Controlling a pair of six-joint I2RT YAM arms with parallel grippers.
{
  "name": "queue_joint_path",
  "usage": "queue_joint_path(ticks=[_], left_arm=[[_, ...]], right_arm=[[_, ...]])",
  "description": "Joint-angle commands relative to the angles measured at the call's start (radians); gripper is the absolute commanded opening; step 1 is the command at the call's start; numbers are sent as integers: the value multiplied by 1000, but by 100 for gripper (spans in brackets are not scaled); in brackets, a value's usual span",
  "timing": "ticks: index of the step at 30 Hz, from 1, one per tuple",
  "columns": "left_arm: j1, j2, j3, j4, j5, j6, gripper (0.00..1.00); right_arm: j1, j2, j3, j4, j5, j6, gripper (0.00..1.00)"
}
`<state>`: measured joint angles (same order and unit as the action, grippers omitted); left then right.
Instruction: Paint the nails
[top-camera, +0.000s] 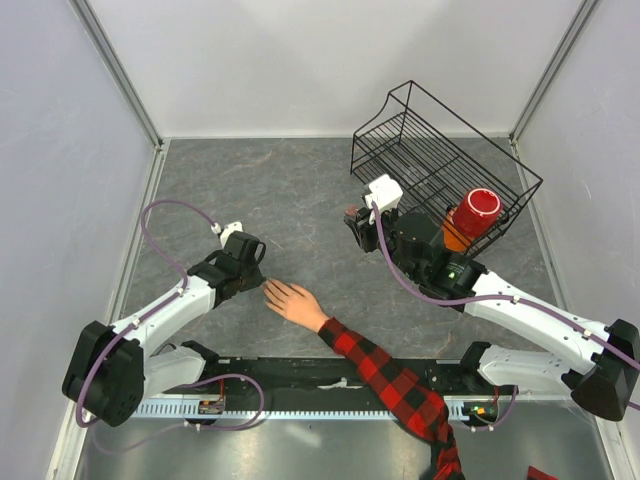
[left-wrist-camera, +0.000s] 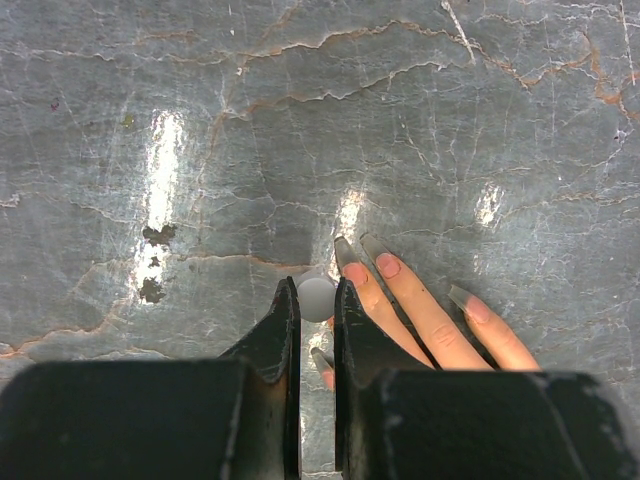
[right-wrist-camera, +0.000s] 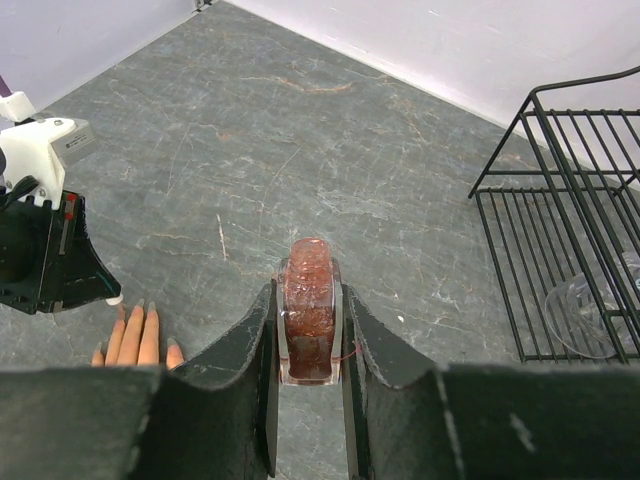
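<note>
Beside nails (left-wrist-camera: 385, 265), left claw (left-wrist-camera: 317, 288) maybe pinches cap (left-wrist-camera: 317, 300); right claw's (right-wrist-camera: 308, 292) bottle (right-wrist-camera: 310, 305) near basket (right-wrist-camera: 499, 148).

From above, too small to make out: the nails (top-camera: 266, 289) on the hand (top-camera: 292, 302). Loses the plaid sleeve (top-camera: 392, 382) past the bottom edge there. In the left wrist view, hides the palm and most of the thumb behind the left gripper (left-wrist-camera: 316, 292). Pinched at its tips, a small pale round thing (left-wrist-camera: 316, 300), too blurred to name. In the right wrist view, covers the lower sides of the dark red bottle (right-wrist-camera: 308, 310) with the clamping right gripper (right-wrist-camera: 308, 292), and hides the hand below the knuckles. Cuts off the wire basket (right-wrist-camera: 540, 192) at the right edge, along with a clear thing (right-wrist-camera: 590, 318) inside, too faint to identify.
</note>
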<state>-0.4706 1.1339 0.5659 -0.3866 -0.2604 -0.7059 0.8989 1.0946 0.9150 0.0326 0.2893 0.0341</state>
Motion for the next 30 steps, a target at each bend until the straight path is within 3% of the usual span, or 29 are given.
queue_joint_path(ticks=[1,22,30], left_arm=[[4,4,8,40,-26,22,2],[10,-19,38,26,-56,36,2],[10,-103,31,-32,7,46,2]], right_arm=[[-5,2,50,30,-7,13,0],[-8,-1,50,30,-18,18,0],[-8,-16,48,27,-22,23,0]])
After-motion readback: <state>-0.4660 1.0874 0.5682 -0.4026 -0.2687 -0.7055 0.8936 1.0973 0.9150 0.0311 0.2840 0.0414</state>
